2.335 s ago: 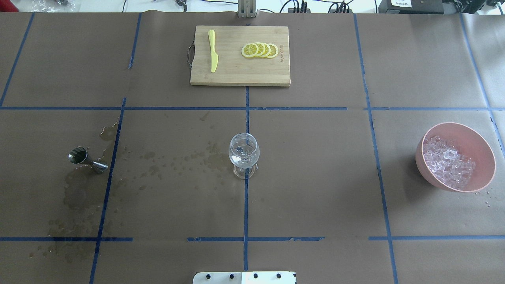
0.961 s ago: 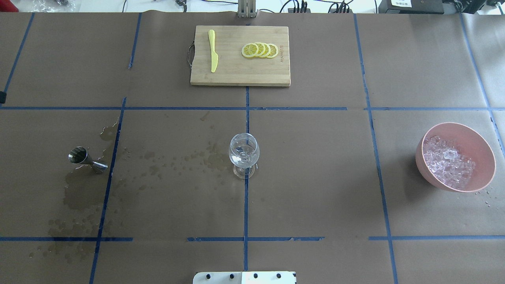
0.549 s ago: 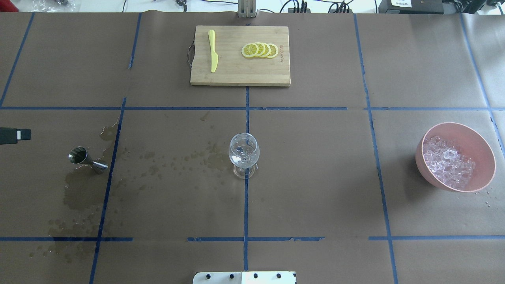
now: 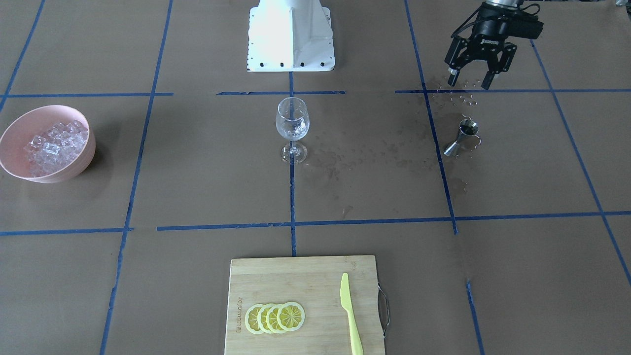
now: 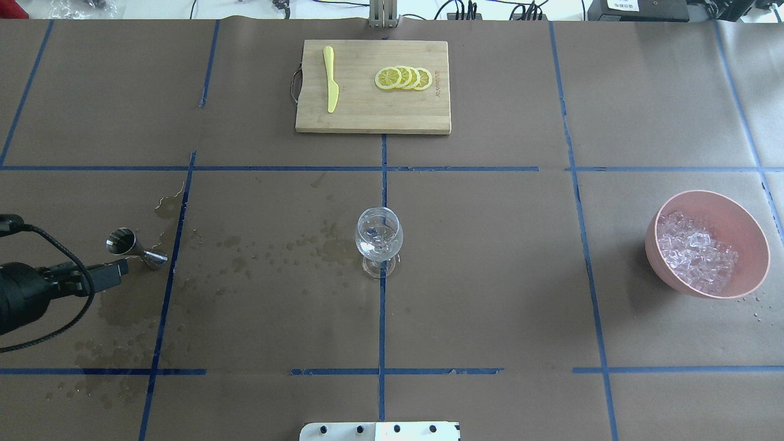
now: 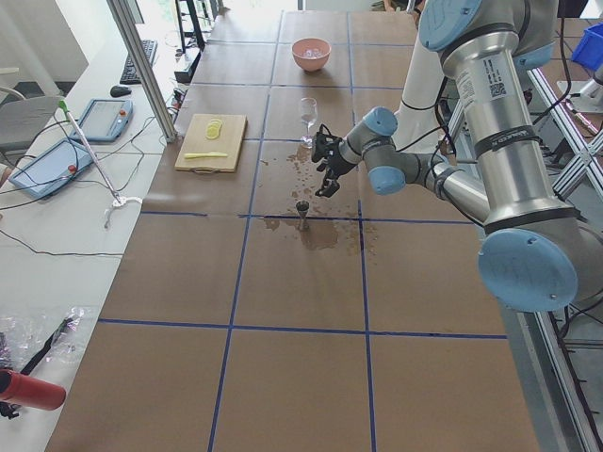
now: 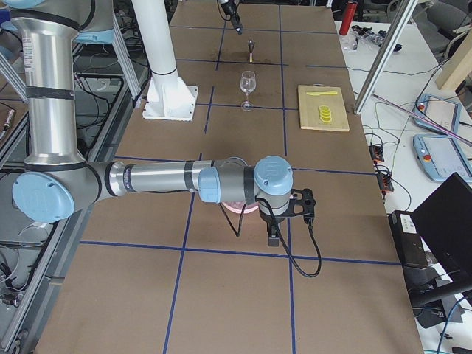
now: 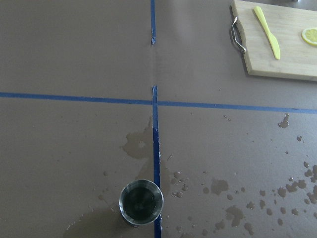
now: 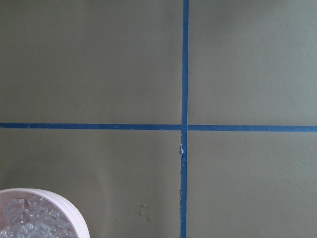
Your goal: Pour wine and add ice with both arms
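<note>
A steel jigger [image 5: 131, 246] stands upright on the wet paper at the left; it also shows in the front view [image 4: 462, 137] and the left wrist view [image 8: 141, 202]. I cannot tell whether it holds wine. My left gripper [image 4: 468, 80] is open and empty, above and just on the robot's side of the jigger. A wine glass [image 5: 379, 236] stands mid-table. Ice [image 5: 695, 251] fills a pink bowl [image 5: 752, 245] at the right. My right gripper [image 7: 272, 234] hangs over that bowl's outer side; I cannot tell whether it is open.
A wooden cutting board [image 5: 367, 116] with lemon slices [image 5: 404, 78] and a yellow knife [image 5: 331, 79] lies at the far middle. Wet splashes [image 5: 122, 306] spread from the jigger toward the glass. The white pedestal [image 4: 292, 34] stands at the near edge.
My left arm has come in from the left edge of the overhead view and now reaches up to the jigger. The jigger, the glass and the bowl have not moved.
</note>
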Available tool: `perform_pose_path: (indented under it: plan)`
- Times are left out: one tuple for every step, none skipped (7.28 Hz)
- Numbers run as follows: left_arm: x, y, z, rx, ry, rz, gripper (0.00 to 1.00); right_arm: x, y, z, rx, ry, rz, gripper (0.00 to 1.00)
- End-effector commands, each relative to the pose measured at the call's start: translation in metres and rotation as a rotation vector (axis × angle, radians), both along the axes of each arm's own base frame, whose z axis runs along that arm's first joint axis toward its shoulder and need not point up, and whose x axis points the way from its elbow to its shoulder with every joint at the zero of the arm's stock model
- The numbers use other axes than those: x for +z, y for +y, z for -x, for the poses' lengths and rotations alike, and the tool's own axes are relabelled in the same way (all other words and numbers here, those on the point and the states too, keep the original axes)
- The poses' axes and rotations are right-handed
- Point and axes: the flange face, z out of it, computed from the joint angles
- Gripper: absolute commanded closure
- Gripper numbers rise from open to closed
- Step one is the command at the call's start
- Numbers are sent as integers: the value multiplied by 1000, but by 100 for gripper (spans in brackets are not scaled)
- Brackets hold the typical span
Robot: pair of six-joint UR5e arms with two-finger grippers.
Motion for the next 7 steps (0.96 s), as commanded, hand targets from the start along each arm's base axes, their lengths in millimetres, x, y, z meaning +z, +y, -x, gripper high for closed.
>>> perform_pose_path:
  plan:
    - [30, 25, -41, -105, -48, -35, 6, -29, -8, 16, -14, -7, -23, 0]
    - [54, 23, -62, -158, -83, -71, 6, -48, -10, 35, 28, -23, 31, 0]
    - [73, 21, -74, -206, -112, -98, 6, -76, -11, 50, 63, -37, 54, 0]
    - [82, 21, -77, -229, -120, -102, 6, -96, -8, 58, 90, -48, 74, 0]
    - [85, 21, -80, -273, -114, -124, 6, -113, -6, 82, 91, -48, 98, 0]
    - [97, 20, -90, -319, -120, -148, 6, -130, -4, 105, 95, -57, 126, 0]
    - [103, 15, -104, -357, -127, -181, 6, -146, 2, 123, 106, -63, 147, 0]
